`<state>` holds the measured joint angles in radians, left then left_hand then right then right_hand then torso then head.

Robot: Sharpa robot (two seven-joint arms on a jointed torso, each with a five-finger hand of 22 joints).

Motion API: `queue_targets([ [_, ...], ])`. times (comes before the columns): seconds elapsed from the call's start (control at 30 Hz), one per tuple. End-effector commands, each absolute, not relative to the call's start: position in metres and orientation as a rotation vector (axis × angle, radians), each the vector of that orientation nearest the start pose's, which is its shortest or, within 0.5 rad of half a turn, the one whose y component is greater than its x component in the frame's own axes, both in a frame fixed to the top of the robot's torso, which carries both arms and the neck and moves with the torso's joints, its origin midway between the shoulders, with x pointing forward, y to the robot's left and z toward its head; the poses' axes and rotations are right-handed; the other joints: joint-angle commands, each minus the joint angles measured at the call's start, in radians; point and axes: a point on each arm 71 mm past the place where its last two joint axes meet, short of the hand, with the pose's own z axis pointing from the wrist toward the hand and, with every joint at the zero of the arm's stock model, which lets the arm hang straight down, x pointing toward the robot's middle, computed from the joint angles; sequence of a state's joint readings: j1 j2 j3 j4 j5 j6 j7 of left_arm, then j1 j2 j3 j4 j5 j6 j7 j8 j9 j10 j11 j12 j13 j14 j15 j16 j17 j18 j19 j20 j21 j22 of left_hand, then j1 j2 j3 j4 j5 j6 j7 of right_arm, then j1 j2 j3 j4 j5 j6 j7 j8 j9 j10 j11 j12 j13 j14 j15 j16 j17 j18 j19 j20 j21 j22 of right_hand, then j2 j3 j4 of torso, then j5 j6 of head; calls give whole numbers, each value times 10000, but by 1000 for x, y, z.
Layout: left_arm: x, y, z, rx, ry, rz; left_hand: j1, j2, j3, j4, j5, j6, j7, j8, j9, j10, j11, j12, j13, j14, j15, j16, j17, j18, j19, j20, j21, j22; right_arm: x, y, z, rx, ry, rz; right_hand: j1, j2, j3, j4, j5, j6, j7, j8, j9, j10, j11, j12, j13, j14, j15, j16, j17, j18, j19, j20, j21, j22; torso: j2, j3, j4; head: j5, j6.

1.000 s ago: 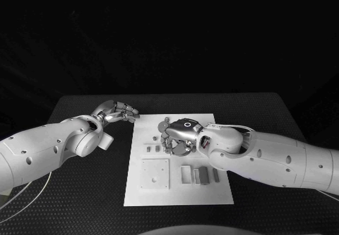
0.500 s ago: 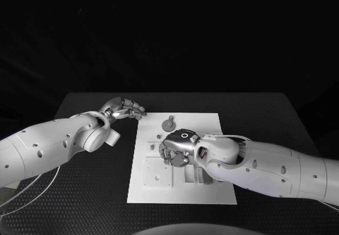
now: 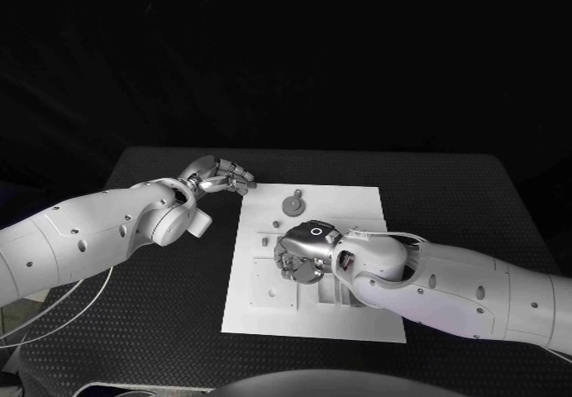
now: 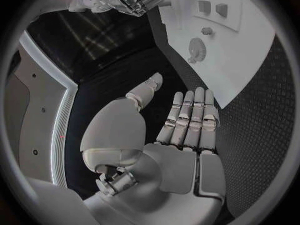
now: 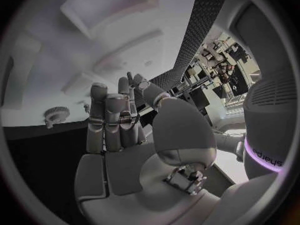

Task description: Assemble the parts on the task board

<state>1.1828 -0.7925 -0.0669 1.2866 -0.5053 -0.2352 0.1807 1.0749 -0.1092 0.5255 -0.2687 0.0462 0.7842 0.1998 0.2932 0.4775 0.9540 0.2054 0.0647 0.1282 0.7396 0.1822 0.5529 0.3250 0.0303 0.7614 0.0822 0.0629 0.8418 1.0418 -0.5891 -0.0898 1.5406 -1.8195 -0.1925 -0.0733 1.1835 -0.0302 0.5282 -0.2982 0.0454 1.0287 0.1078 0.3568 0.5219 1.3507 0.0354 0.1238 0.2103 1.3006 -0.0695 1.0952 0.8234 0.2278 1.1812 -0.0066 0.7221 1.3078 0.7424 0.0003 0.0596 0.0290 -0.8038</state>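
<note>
- Your task board point(image 3: 358, 318) lies flat in the middle of the black worktop point(image 3: 477, 190), its long side running away from the robot.
- Your right hand point(image 3: 301, 252) hovers low over the middle of the board, palm down, covering the parts beneath it. In the right wrist view its fingers point(image 5: 106, 117) are curled, thumb tip close to the index fingertip; nothing shows in them, though whether they touch a part you cannot tell.
- Your left hand point(image 3: 221, 176) sits off the board, just beyond its far left corner, over bare worktop. The left wrist view shows its fingers point(image 4: 194, 115) stretched out flat and close together, thumb apart, holding nothing.
- A round gear-like part point(image 3: 292, 203) lies on the far end of the board, clear of both hands.
- Two small block parts point(image 4: 212, 8) sit further along the board, seen from the left wrist.
</note>
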Motion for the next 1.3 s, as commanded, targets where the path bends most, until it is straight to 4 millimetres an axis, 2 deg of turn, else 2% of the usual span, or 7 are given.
queue_targets([
  [0.03,519,247,-217,-7248,17082,-11310,-37,-61,-31,12,44,-66,95,34,-9,-21,1,49,-12,-54,43,-47,13,106,-47,49,28,-18,408,-59,-266,-7156,17184,8045,-1,70,21,35,37,31,10,55,24,50,-19,10,15,-15,-85,44,-13,340,-28,-66,39,222,-7,-4,-24,41,-43],
  [0.4,520,249,-218,-7273,17087,-11262,-33,-64,-31,16,44,-69,96,36,-9,-21,1,49,-22,-55,45,-54,22,106,-51,51,31,-31,409,-69,-267,-7089,17276,7810,-2,70,20,34,37,28,10,55,38,51,-20,6,23,-21,-87,52,-15,340,-32,-68,45,221,-13,-18,2,36,-73],
  [0.53,520,251,-218,-7290,17078,-11226,-31,-62,-29,18,44,-69,96,37,-9,-21,2,49,-25,-55,45,-57,25,107,-52,51,33,-35,411,-72,-269,-7070,17324,7710,-2,69,20,34,37,28,10,55,43,52,-20,5,26,-23,-87,54,-16,340,-34,-69,47,220,-6,-12,-16,44,-118],
  [0.67,520,252,-218,-7291,17064,-11221,-29,-61,-28,20,44,-66,94,40,-9,-20,2,50,-28,-56,46,-60,27,107,-53,52,34,-40,411,-71,-269,-7104,17354,7709,-3,67,19,34,37,28,10,56,48,54,-21,4,29,-26,-88,56,-17,340,-36,-69,50,220,-4,-27,-19,-24,-95],
  [0.97,519,251,-218,-7286,17063,-11233,-26,-64,-28,23,44,-65,94,43,-8,-19,2,50,-35,-57,47,-66,34,108,-54,52,36,-49,411,-69,-270,-7141,17361,7750,-7,69,19,35,37,26,9,55,59,55,-22,1,36,-31,-88,61,-19,340,-40,-69,54,219,-8,-25,1,-37,-98],
  [1.2,519,251,-218,-7293,17067,-11223,-23,-69,-29,24,43,-66,93,45,-8,-19,2,50,-41,-58,48,-71,40,108,-56,54,37,-57,411,-68,-270,-7170,17372,7769,-9,71,20,35,37,24,9,54,67,55,-22,-3,41,-35,-88,65,-21,340,-44,-69,57,218,-7,-18,-6,-15,-117],
  [1.3,519,251,-218,-7288,17066,-11231,-22,-70,-29,26,44,-66,93,46,-8,-19,3,50,-43,-58,48,-74,42,108,-57,54,38,-60,410,-66,-271,-7194,17375,7794,-9,70,20,35,37,23,9,53,71,55,-22,-4,43,-37,-88,66,-22,340,-46,-69,59,217,-7,-16,-7,14,-169],
])
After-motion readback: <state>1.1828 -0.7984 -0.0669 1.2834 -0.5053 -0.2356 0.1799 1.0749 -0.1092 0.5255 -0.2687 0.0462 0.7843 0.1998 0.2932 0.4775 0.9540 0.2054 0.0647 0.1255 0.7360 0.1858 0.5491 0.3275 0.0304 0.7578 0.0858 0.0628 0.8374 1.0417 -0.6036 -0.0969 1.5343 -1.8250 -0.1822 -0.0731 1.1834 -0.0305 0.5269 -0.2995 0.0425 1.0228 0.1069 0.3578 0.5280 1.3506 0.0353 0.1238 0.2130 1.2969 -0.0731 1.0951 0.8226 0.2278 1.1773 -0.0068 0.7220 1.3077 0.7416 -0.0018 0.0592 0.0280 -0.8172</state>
